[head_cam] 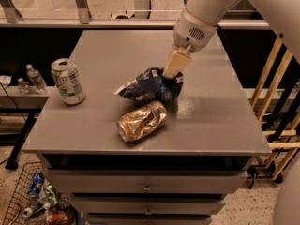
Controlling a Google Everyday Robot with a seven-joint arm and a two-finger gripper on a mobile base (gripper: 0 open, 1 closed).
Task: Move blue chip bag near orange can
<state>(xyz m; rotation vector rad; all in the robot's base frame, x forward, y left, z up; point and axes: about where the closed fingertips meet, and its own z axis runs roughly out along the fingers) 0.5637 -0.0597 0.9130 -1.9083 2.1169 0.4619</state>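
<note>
Camera view. A soda can [68, 81] is standing upright near the left edge of the table [220, 121], well apart from the rest. Mid-table, the blue chip bag [147, 86] is held just above the table with its narrow end pointing to 9 o'clock. The orange can [142, 121] is lying on its side just beside the bag, at its 6 o'clock. The gripper [169, 73] is pinching the bag's 3 o'clock end, with the arm slanting in from 1 o'clock.
</note>
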